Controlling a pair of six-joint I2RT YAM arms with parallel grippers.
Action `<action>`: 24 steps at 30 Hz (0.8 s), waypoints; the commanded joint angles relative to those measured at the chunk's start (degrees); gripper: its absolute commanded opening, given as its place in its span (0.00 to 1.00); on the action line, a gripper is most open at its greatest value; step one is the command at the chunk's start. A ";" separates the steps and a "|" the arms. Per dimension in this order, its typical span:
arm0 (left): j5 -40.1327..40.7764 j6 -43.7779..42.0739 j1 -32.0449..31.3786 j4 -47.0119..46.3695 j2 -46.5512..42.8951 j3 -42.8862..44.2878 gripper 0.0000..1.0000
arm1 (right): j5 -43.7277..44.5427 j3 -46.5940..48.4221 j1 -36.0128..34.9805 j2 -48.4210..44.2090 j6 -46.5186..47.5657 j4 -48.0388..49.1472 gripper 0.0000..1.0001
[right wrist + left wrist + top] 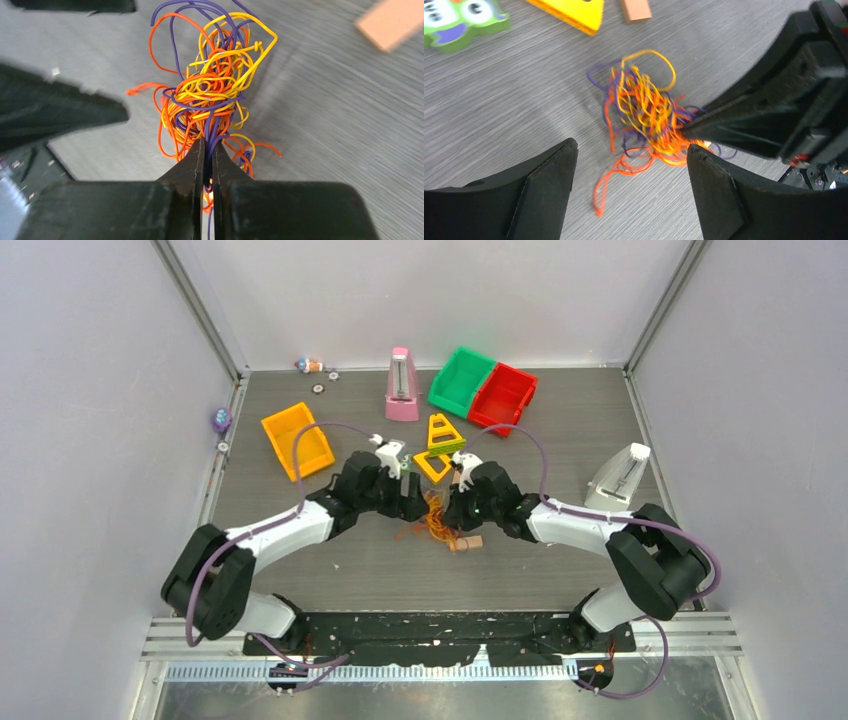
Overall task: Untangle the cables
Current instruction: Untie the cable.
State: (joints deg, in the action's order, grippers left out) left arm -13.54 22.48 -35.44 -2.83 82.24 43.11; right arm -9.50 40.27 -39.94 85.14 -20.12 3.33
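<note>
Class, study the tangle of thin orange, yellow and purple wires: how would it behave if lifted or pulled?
Probably floppy: the tangle of thin orange, yellow and purple wires curls in loose loops beyond the shut right hand. Likely light: a pinch on few strands seems to hold it. It may snag rather than separate; strands cross densely.

orange bin, green bin, red bin, pink metronome, white metronome
</note>
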 commanded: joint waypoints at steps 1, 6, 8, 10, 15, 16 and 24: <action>-2.59 2.22 4.87 -6.43 -7.36 -6.07 0.82 | -10.70 1.80 -3.29 -1.30 0.28 9.45 0.05; -6.05 2.41 6.09 -5.01 -6.93 -7.57 0.82 | -5.29 4.79 -3.48 2.56 -1.15 5.25 0.05; -6.84 2.97 6.09 -6.09 -6.06 -8.48 0.81 | -5.83 4.41 -3.50 4.04 -1.83 6.24 0.05; -7.79 3.10 6.09 -6.23 -4.44 -8.46 0.78 | -6.71 3.90 -3.52 5.00 -2.78 7.56 0.05; -10.72 3.09 6.09 -7.19 -0.32 -7.16 0.77 | -6.67 4.27 -3.50 6.17 -3.59 8.03 0.06; -10.94 3.17 6.11 -7.39 0.58 -6.81 0.77 | -6.65 4.41 -3.55 6.26 -3.56 7.95 0.05; -15.92 5.26 5.83 -9.65 8.83 -3.62 0.24 | -5.75 4.84 -3.56 6.74 -3.52 7.25 0.34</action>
State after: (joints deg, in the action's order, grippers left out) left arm -25.56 26.79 -29.30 -8.01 89.36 37.28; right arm -15.62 43.16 -43.48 92.01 -23.11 8.56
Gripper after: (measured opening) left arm 0.467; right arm 0.157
